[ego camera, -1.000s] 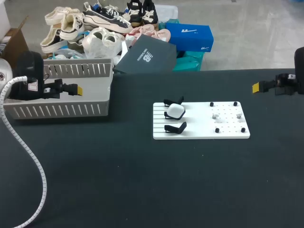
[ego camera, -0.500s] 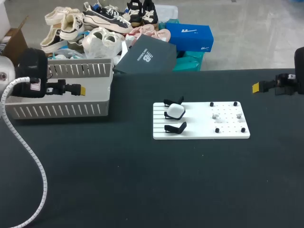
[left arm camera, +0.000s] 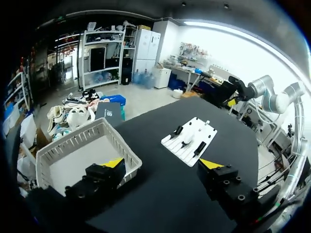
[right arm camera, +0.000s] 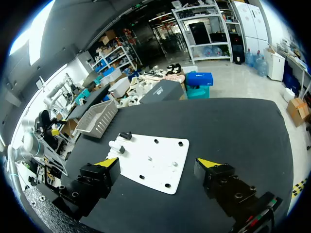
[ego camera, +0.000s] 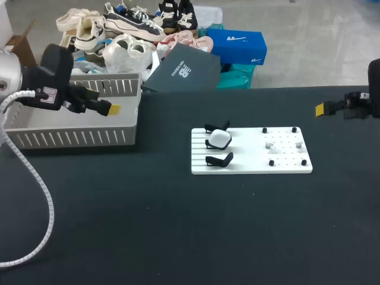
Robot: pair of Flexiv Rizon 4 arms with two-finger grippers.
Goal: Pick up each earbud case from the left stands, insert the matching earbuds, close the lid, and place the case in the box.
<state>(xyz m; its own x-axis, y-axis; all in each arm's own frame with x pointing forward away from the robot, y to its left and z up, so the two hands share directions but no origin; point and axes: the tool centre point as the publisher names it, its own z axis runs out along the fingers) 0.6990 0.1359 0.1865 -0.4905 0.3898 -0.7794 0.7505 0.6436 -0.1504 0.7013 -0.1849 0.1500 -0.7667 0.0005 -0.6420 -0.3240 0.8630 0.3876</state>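
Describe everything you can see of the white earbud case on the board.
The earbud case is a small, rounded white shell, smooth and plastic-looking. Its lid appears shut, though no seam can be made out. It rests in the middle black stand of three on the left part of the white board, with an empty stand in front of it and another stand behind. Only its own stand touches it.

black table, matte, evenly lit
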